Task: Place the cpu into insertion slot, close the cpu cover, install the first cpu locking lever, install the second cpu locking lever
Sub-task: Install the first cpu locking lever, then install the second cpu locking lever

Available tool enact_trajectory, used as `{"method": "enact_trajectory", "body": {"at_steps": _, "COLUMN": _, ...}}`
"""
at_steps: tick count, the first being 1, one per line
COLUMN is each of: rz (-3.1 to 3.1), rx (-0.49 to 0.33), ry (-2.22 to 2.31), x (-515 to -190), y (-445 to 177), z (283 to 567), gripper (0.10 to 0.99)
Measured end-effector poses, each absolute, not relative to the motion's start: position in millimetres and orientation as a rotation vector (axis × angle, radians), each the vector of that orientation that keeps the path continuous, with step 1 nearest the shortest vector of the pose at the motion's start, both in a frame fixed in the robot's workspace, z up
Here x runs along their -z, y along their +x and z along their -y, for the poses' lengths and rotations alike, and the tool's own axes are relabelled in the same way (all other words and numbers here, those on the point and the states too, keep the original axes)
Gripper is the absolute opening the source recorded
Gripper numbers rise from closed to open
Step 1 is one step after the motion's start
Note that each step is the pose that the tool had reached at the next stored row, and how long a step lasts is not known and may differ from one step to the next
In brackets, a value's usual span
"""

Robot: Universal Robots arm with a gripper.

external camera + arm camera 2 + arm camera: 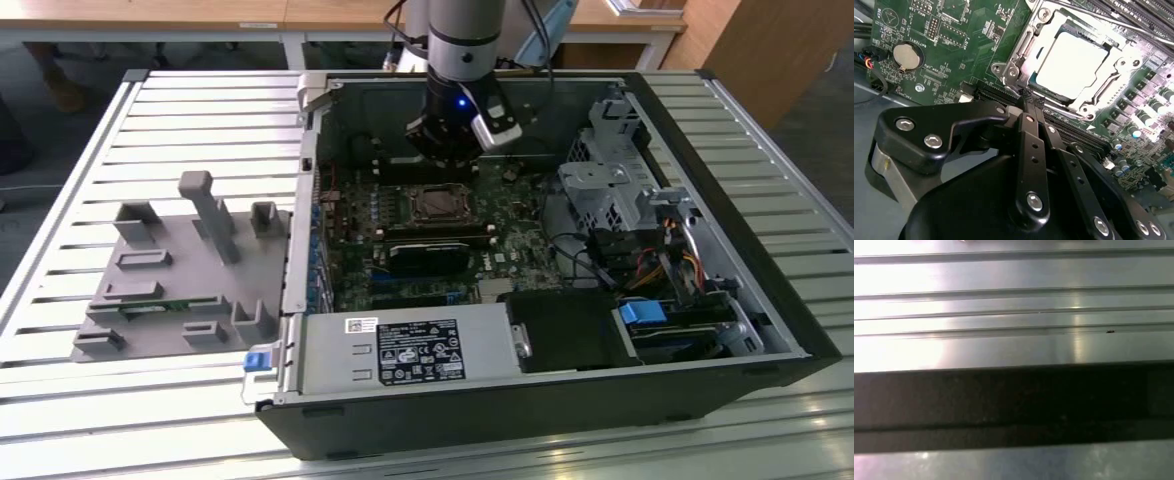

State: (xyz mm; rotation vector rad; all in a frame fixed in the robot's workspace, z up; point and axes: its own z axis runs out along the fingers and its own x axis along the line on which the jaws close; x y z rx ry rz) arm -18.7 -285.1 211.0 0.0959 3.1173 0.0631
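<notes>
While vertical, end effector (1030, 102) beside cpu cover (1074, 65).

I'm seeing the computer case (561, 400) lying open on the slatted table (80, 200), the motherboard (400, 250) sitting inside it. The cpu (1074, 65) is sitting in the insertion slot (438, 205), the fixture tray (174, 270) resting at the exterior view's left, outside the case.

In the second wrist view, the gripper (1029, 102) reaches the insertion slot's (1024, 60) near edge.
</notes>
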Motion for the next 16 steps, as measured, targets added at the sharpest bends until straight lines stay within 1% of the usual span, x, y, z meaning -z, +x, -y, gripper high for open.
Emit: {"method": "enact_trajectory", "body": {"at_steps": 16, "rz": -3.117, "rx": -0.063, "ry": 0.096, "x": -211.1, "y": -17.9, "z": 290.0, "gripper": 0.106}}
